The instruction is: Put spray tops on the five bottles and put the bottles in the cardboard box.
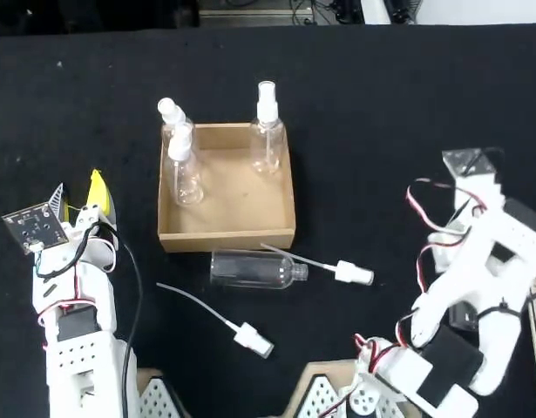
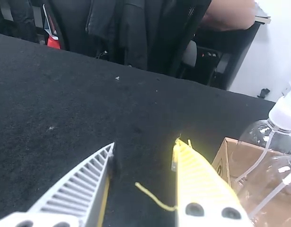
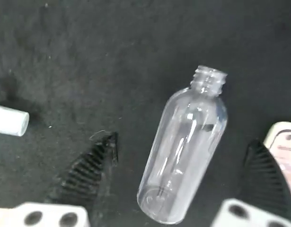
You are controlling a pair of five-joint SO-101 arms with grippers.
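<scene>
Overhead camera looks straight down on the bench. Left wrist camera skims low past its fingers toward the cardboard box corner, also seen from overhead. Right wrist camera peers down close on a bottle.

Black-clothed table, dark chair behind

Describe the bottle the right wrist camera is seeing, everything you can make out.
The bottle is clear, empty-looking plastic, rounded at the shoulder, with a threaded neck and no spray top. It lies on its side on the black table, between the open fingers of the right claw, neither visibly touching it.
</scene>
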